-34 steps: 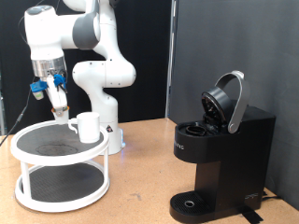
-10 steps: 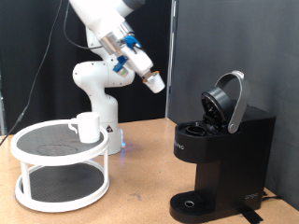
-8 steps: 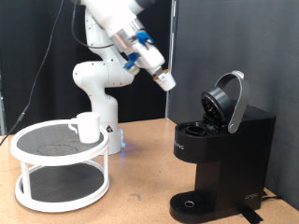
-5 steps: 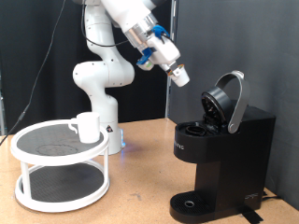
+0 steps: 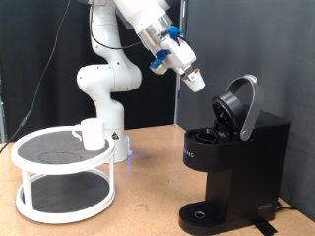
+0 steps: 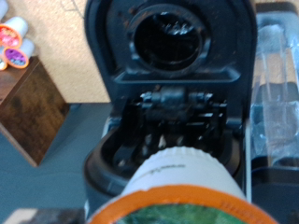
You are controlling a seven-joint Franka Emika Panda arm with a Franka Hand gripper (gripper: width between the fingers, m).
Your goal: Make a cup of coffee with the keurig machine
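The keurig machine (image 5: 231, 167) stands at the exterior view's right with its rounded lid (image 5: 239, 106) raised and the pod chamber open. My gripper (image 5: 194, 81) hangs in the air just to the upper left of the open lid, shut on a small white coffee pod (image 5: 196, 82). In the wrist view the pod (image 6: 182, 187), white with an orange rim, fills the near foreground. The machine's open chamber (image 6: 173, 107) and lid (image 6: 168, 37) lie straight beyond it. The white cup (image 5: 92, 133) stands on the top shelf of a rack at the exterior view's left, far from the gripper.
The white round two-tier rack (image 5: 64, 182) stands at the left on the wooden table. The robot's base (image 5: 103, 93) is behind it. In the wrist view, spare pods (image 6: 14, 47) lie by a dark wooden box (image 6: 33, 107) beside the machine.
The arm has swung from over the rack at the left across to the right, carrying the pod up beside the machine's open lid. Cup and machine have not moved.
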